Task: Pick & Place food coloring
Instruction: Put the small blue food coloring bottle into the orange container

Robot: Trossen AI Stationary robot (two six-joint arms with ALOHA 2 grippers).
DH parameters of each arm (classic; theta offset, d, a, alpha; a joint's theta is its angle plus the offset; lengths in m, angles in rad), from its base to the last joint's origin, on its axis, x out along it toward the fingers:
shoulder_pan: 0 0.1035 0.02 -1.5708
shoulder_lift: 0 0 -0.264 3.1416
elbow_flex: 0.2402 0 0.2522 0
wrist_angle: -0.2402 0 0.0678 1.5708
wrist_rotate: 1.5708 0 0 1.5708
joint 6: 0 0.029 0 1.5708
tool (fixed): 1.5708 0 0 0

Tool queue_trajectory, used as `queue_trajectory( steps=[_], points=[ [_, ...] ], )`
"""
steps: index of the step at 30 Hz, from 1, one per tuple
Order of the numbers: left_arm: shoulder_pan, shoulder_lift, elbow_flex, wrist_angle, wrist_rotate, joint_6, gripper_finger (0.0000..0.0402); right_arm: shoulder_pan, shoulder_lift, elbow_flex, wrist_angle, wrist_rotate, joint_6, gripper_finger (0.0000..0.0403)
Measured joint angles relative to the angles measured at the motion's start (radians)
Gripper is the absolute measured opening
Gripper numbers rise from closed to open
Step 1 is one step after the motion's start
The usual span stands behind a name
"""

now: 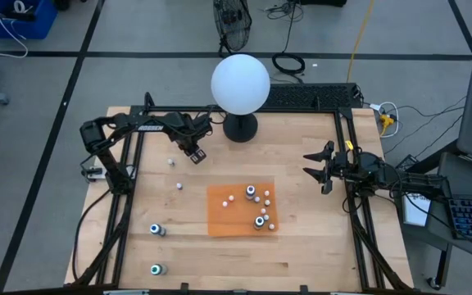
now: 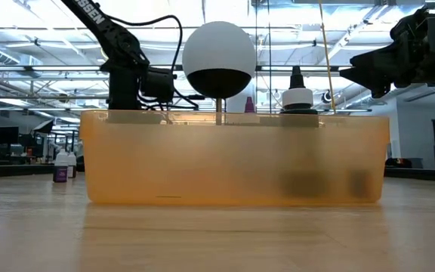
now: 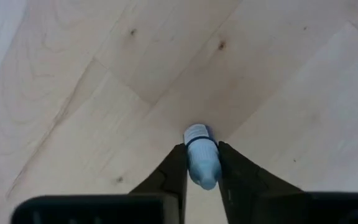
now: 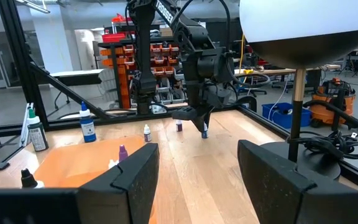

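My left gripper (image 1: 197, 153) hangs over bare wood near the table's far left, beside the globe's base, and is shut on one small light-blue food coloring bottle (image 3: 202, 160). The left wrist view shows that gripper (image 4: 197, 115) with the bottle (image 4: 204, 130) between its tips. Several more bottles stand on the orange mat (image 1: 220, 220). Others stand on the wood left of it (image 1: 171, 162), (image 1: 179, 186), (image 1: 156, 230), (image 1: 156, 269). My right gripper (image 1: 322, 168) waits open at the table's right edge, holding nothing. My left gripper pinches the light-blue bottle by its cap between the two fingers, coming from above and pointing down. The bottle's end with the dark band (image 3: 197, 134) sticks out past the fingertips toward the wood. It appears lifted clear of the table.
A big white globe (image 1: 240, 83) on a black base (image 1: 240, 127) stands at the far middle, close to my left gripper. Black frame rails run along the left (image 1: 125, 205) and right (image 1: 359, 221) table sides. Bare wood lies between the mat and the near edge.
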Motion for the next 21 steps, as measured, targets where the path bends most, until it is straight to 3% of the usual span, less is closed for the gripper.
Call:
queue_trajectory(
  steps=[9,14,21],
  points=[
    [-0.102,-0.083,0.069,-0.153,0.017,0.006,0.006,0.0,0.0,0.0,0.0,0.0,0.0,0.0208],
    [-0.264,-0.149,0.179,-0.268,0.006,-0.075,0.006,0.0,0.0,0.0,0.0,0.0,0.0,0.0208],
    [-0.524,-0.106,0.368,-0.317,-0.019,-0.169,0.006,0.0,0.0,0.0,0.002,0.0,0.0,0.0208]
  ],
)
